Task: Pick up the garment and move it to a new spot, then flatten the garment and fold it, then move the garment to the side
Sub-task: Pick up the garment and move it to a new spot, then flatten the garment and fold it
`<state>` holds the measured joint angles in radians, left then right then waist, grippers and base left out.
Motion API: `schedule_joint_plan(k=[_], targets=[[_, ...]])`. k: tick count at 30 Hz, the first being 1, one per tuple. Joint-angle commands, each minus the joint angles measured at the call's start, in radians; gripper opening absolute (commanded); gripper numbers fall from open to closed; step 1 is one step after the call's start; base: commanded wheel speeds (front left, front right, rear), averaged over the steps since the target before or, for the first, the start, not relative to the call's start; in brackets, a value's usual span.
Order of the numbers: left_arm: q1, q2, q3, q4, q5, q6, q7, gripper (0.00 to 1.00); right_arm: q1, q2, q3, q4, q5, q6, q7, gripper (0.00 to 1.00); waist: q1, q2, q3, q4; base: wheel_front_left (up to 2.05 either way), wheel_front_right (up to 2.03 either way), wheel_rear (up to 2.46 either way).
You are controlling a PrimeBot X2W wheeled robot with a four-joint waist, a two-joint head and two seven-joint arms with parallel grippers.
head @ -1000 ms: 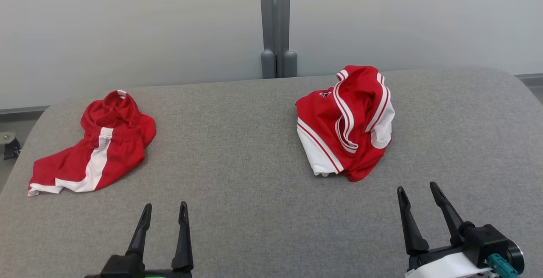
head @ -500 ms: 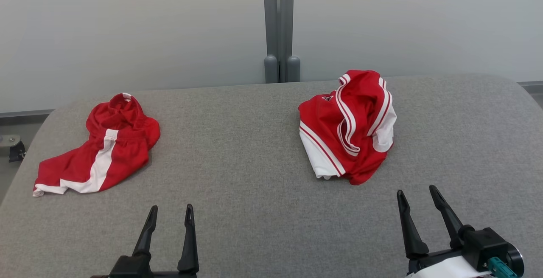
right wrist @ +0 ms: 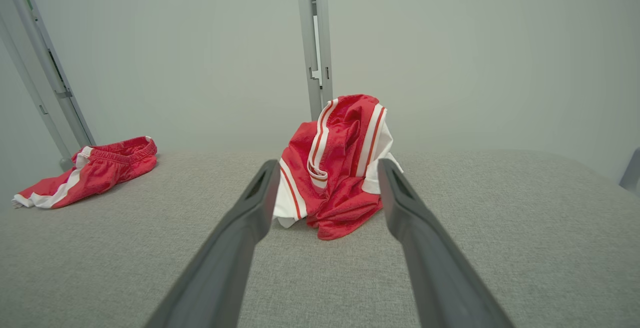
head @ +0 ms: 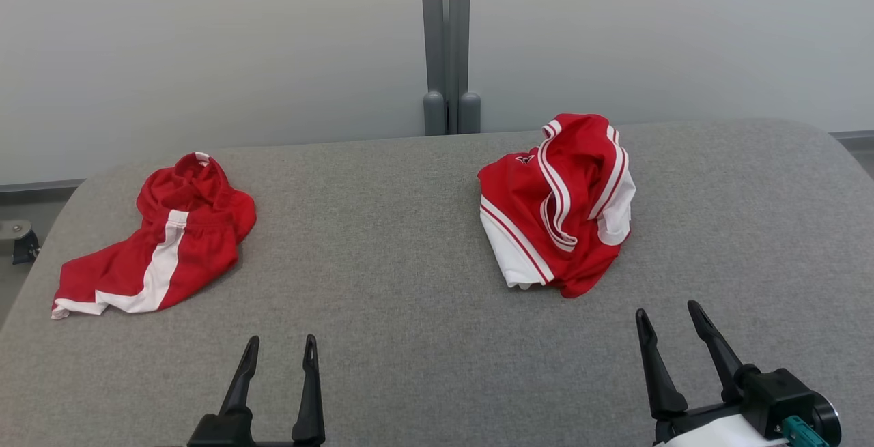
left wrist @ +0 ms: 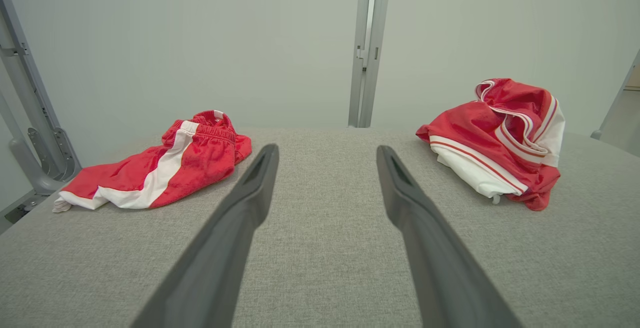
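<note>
A crumpled red jersey with white trim (head: 554,201) (left wrist: 495,140) (right wrist: 336,168) lies heaped on the right half of the grey table (head: 382,242). Red shorts with a white side stripe (head: 174,235) (left wrist: 165,170) (right wrist: 90,170) lie bunched at the far left. My left gripper (head: 282,339) (left wrist: 326,148) hovers open at the near edge, between the two garments and touching neither. My right gripper (head: 666,308) (right wrist: 328,162) is open too, just short of the jersey's near edge, with nothing between its fingers.
A grey metal post (head: 447,44) rises behind the table's far edge against a pale wall. Slanted frame bars (left wrist: 30,117) stand off the table's left side. Bare grey cloth lies between the two garments and in front of them.
The head view has shifted slightly, so the whole scene sits a little lower. Both garments lie as before and both grippers stay open.
</note>
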<state>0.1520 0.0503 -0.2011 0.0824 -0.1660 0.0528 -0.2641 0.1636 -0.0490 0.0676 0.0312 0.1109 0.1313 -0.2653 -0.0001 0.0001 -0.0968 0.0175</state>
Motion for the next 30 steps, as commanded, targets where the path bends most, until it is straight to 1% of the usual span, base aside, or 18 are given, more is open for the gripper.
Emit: schedule_joint_plan(k=[1, 14, 24, 28, 30], targets=[[0.013, 0.0, 0.0, 0.003, 0.008, 0.001, 0.0, 1.0, 0.016, -0.003, -0.003, -0.004, 0.002, -0.001, 0.002, 1.0, 0.0001, -0.0001, 0.0, 0.001, 0.0, 0.0, 0.0], [0.022, 0.0, -0.01, 0.004, 0.025, 0.003, 0.0, 1.0, 0.015, -0.003, 0.007, -0.003, 0.008, -0.001, 0.002, 1.0, 0.0001, -0.0001, 0.001, -0.007, 0.0, 0.0, 0.0], [0.014, 0.0, -0.013, 0.008, 0.027, 0.002, 0.0, 1.0, 0.003, -0.002, 0.004, -0.008, 0.012, -0.001, 0.002, 1.0, 0.0001, -0.0001, 0.016, -0.029, 0.0, 0.0, 0.0], [-0.005, 0.0, -0.026, 0.014, 0.03, -0.013, 0.0, 1.0, -0.008, -0.003, 0.007, -0.01, 0.003, -0.001, 0.002, 1.0, 0.0001, -0.0001, 0.031, -0.052, 0.0, 0.0, 0.0], [-0.018, 0.0, -0.043, 0.025, 0.037, -0.027, 0.0, 1.0, -0.016, -0.003, 0.006, -0.01, 0.002, -0.001, 0.002, 1.0, 0.0001, -0.0001, 0.043, -0.071, 0.0, 0.0, 0.0]])
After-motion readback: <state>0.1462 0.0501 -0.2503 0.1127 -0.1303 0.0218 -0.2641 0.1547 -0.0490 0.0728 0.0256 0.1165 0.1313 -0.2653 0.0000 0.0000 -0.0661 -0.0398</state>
